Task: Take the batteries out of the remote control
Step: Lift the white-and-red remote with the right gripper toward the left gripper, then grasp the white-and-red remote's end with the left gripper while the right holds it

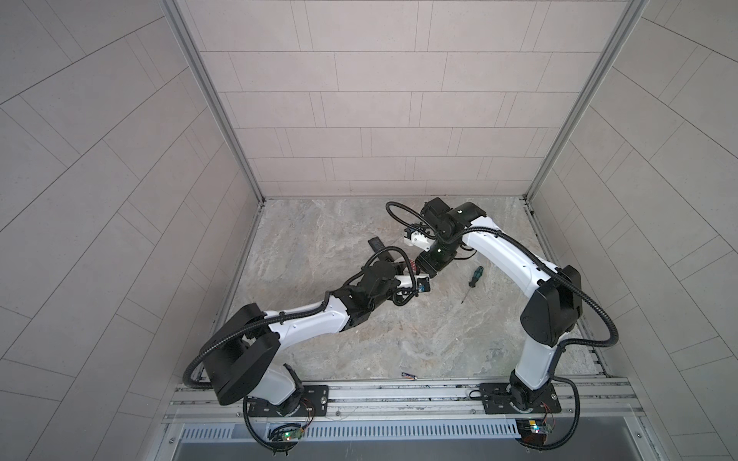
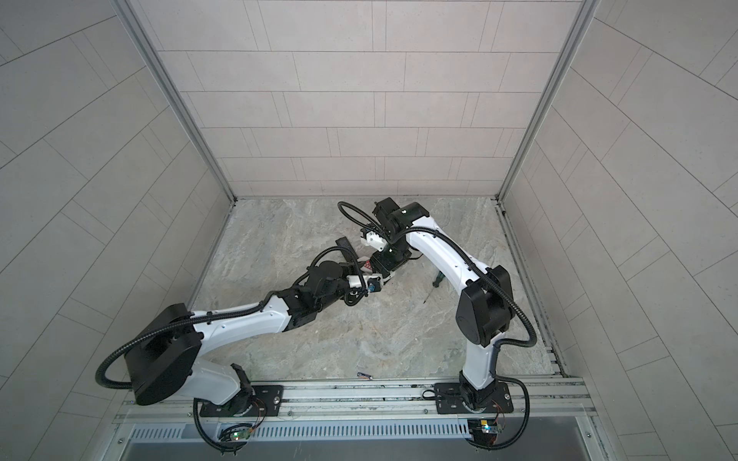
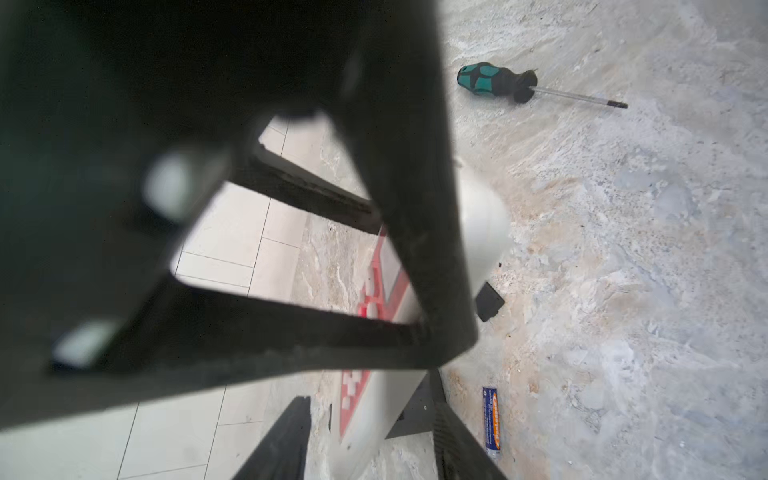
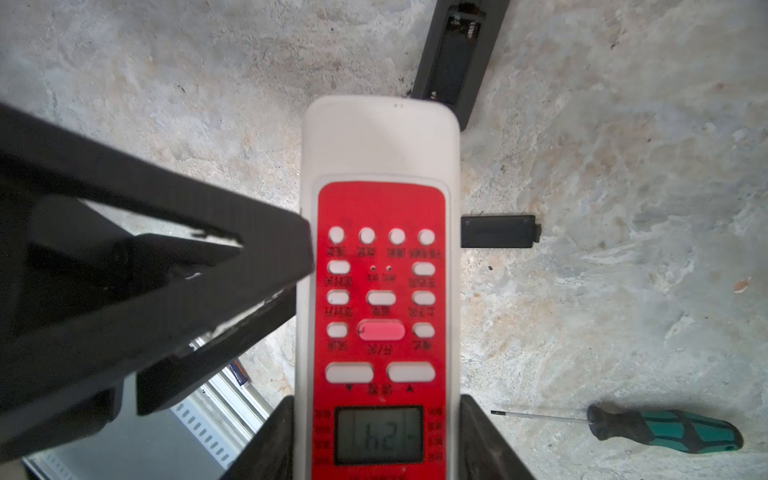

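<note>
Lying on the desk (image 1: 439, 339), well apart from the white remote (image 4: 380, 145): one battery (image 1: 409, 374). The screwdriver (image 4: 665, 432) and black cover (image 4: 498, 231) lie nearer. Right claw (image 4: 376, 415) clamps its display end. Left claw (image 3: 370, 419) straddles it, possibly slack; grip unclear.

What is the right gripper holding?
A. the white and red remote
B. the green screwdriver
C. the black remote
A: the right gripper clamps both sides of the white and red remote, while the green screwdriver and the black remote lie apart on the table.
</note>
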You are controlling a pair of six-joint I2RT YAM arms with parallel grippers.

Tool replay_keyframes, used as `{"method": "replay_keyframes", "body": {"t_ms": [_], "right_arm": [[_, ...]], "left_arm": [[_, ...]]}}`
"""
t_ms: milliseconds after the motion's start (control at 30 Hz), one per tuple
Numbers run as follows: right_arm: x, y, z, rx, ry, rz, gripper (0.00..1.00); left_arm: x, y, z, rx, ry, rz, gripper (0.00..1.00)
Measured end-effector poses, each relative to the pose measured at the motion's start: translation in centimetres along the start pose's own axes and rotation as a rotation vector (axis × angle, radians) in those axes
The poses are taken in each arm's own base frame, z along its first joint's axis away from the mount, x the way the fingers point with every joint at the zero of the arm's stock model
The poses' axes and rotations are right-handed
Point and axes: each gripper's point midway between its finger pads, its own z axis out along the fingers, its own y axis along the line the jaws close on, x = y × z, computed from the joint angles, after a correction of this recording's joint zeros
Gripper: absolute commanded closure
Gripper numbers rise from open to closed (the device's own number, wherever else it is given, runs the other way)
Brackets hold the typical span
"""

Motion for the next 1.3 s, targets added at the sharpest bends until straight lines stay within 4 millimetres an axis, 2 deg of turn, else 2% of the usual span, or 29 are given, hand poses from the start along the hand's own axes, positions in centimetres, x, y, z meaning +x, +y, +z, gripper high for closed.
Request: {"method": "replay_keyframes", "body": {"t_ms": [167, 333, 467, 833, 1000, 1100, 1300], "right_arm": [[0.5, 1.5, -0.2, -0.086, 0.013, -0.027, 0.64], [0.7, 3.0, -1.1, -0.158, 0.015, -0.054, 0.64], [0.8, 3.4, -1.2, -0.186, 0.016, -0.057, 0.64], [1.0, 4.3, -1.5, -0.236, 0.015, -0.064, 0.62], [1.0, 4.3, -1.8, -0.225, 0.001, -0.075, 0.50], [0.8, 4.2, -2.1, -0.210, -0.018, -0.087, 0.39], [-1.0, 3.4, -3.7, -0.171, -0.129, -0.082, 0.21]], "left_arm": [[0.3, 0.2, -1.0, -0.026, -0.005, -0.032, 0.45], [-0.5, 1.1, -2.2, -0.054, -0.049, -0.048, 0.46], [-0.3, 0.6, -2.6, -0.044, -0.057, -0.049, 0.47], [-0.5, 0.2, -2.6, -0.034, -0.079, -0.049, 0.72], [-0.2, -0.8, -2.6, 0.007, -0.074, -0.044, 0.85], [-0.2, -1.0, -2.6, 0.013, -0.072, -0.054, 0.94], [0.2, -0.6, -2.6, -0.005, -0.047, -0.109, 0.98]]}}
